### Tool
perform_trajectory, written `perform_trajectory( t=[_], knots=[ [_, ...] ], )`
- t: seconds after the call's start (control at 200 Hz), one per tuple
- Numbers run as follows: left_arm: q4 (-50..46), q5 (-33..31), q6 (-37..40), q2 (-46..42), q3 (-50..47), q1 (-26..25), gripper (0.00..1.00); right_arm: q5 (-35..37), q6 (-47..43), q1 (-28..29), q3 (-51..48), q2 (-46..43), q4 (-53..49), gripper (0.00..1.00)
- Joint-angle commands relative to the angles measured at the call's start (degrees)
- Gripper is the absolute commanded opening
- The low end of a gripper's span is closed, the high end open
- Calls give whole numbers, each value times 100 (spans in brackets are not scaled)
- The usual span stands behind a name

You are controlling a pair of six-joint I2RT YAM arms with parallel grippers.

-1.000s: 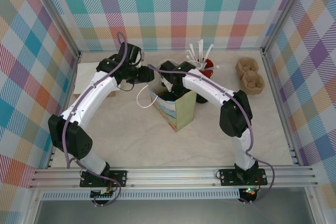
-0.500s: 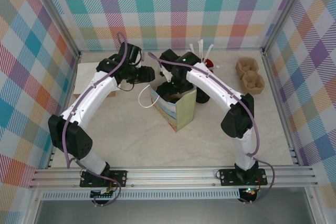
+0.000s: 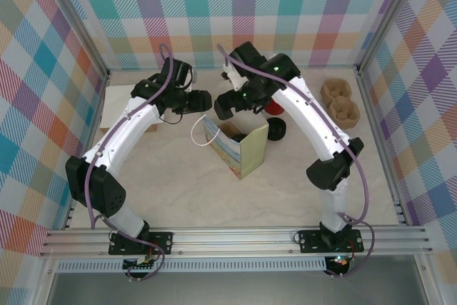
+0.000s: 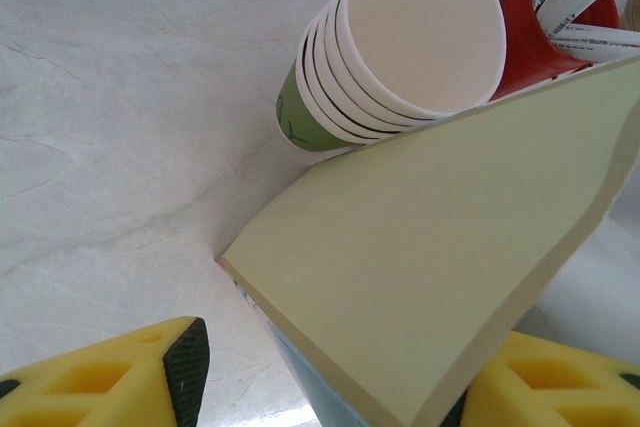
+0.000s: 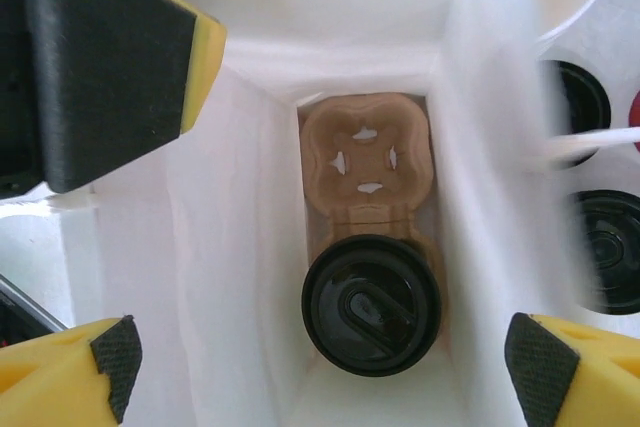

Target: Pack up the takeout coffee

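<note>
The right hand (image 3: 228, 105), spread wide over the paper bag (image 5: 230, 277), is best raised straight up, clear of its walls, so the takeout coffee (image 5: 371, 304) seated in the pulp tray (image 5: 366, 152) inside is left upright.

White arm links (image 3: 128, 123), black joints (image 3: 103, 191), purple cables (image 3: 365, 198); claw fingers (image 4: 90, 385) yellow, black pads (image 4: 187, 367).

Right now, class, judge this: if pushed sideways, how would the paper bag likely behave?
The bag probably tips easily: it stands tall and narrow. Its thin paper walls likely flex rather than slide stiffly. The tray and lidded cup at its bottom may steady it slightly.
</note>
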Motion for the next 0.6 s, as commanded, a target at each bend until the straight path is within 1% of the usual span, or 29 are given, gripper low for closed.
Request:
perform_trajectory(
  t=[0.0, 0.065, 0.16, 0.23, 0.315, 0.39, 0.5, 0.595],
  knots=[
    [89, 114, -16, -54, 107, -34, 64, -154, 71, -208, 166, -478, -91, 93],
    [106, 145, -31, -67, 155, -25, 66, -87, 72, -330, 157, -636, -48, 92],
    [156, 145, -54, -130, 187, -11, 69, 233, 45, -562, 5, -878, -9, 89],
    [203, 85, -62, -219, 179, -6, 73, 440, 52, -825, -315, -1120, 121, 86],
    [268, -97, -72, -405, 107, -6, 81, 551, 105, -1215, -863, -1436, 402, 83],
    [444, -257, -65, -645, -78, 4, 88, 549, 150, -1575, -1429, -1681, 748, 82],
    [882, -531, -116, -1110, -563, 11, 99, 515, 244, -2004, -2091, -1879, 1210, 77],
    [1187, -775, -142, -1492, -948, 16, 100, 328, 388, -2277, -2578, -1910, 1698, 72]
  ],
)
